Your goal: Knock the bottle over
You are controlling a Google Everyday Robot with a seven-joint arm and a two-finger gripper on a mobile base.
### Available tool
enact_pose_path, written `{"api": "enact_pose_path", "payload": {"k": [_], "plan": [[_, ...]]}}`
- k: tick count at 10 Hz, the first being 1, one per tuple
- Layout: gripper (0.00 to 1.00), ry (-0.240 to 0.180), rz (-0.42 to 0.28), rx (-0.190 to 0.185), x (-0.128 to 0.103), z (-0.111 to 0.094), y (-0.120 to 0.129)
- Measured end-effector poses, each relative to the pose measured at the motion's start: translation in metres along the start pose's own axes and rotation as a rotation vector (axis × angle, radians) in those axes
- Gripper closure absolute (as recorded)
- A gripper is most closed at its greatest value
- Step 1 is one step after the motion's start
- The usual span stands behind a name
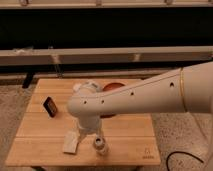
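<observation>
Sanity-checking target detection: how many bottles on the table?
1. The bottle stands upright near the table's front edge, right of a flat pale block. The gripper sits just above-left of it. The arm may hide others.

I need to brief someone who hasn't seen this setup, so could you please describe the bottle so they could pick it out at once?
Find the wooden table; the bottle stands upright near its front edge, just below the gripper at the white arm's end. It is small, pale and rounded, unlike the flat tan block left of it.
</observation>
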Motion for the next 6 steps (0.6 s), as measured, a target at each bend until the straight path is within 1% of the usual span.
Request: {"api": "enact_pose_path", "payload": {"k": [2,4,6], "plan": [[0.35,0.002,-0.007,-0.002,0.012,-0.002,0.005],[0.35,-0.001,-0.006,-0.009,0.015,-0.004,0.008],[0.35,-0.001,-0.010,-0.015,0.005,-0.003,0.012]]}}
